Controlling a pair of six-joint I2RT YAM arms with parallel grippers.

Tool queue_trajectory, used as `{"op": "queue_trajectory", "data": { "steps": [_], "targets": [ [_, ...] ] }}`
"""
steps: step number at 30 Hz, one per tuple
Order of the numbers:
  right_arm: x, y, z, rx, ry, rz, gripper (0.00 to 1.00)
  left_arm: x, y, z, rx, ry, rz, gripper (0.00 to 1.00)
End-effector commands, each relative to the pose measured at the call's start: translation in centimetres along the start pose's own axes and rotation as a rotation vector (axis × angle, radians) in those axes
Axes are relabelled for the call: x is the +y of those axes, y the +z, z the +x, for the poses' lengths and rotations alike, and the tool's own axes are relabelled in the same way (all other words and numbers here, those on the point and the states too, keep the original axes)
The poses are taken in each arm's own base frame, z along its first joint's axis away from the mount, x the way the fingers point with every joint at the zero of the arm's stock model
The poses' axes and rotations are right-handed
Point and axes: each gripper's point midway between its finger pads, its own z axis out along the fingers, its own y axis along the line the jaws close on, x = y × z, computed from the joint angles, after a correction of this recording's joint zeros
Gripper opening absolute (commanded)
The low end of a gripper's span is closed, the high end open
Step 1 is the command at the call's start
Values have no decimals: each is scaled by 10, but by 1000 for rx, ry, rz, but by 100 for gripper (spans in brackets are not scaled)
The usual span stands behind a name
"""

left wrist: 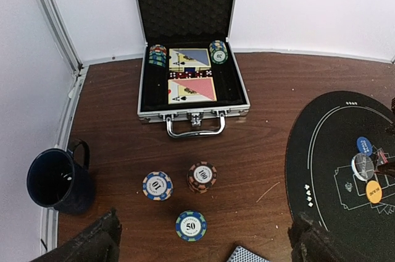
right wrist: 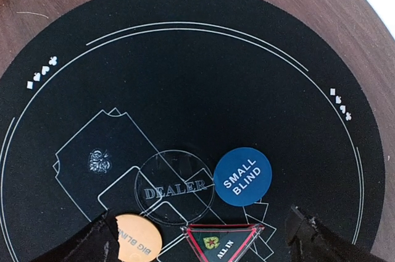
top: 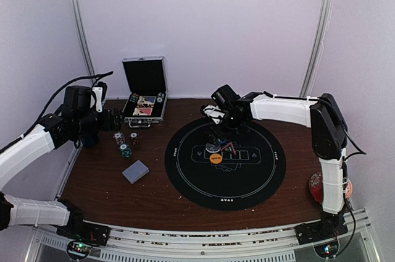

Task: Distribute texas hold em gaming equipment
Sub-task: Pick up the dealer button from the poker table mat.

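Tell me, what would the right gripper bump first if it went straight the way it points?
Probably the red ALL IN triangle: it lies between the open fingers of the right gripper, though depth is unclear.

White-walled booth, wooden table.
Plain white walls [top: 203, 21] at the back and on both sides, with a faint violet cast; the light is soft and even. Slim metal uprights [top: 80, 21] stand in the rear corners. Dark brown wood-grain tabletop [top: 154, 194]; ribbed aluminium rail [top: 203, 240] along its near edge.
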Motion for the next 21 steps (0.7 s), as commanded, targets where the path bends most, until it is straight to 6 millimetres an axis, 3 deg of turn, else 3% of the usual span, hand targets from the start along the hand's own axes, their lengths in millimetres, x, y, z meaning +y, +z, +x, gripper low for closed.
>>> {"op": "queue_trajectory", "data": {
  "steps": [1,14,21],
  "targets": [
    [0,20,12,36,37,9,94,1,-5,-12,-58,-2,0,98],
    [21,47,43,129,19,-86,86,5,-6,-13,-65,-7,-19,98],
    [23,52,45,137,15,-80,86,6,-4,-12,-59,-7,-24,98]
  ]
}}
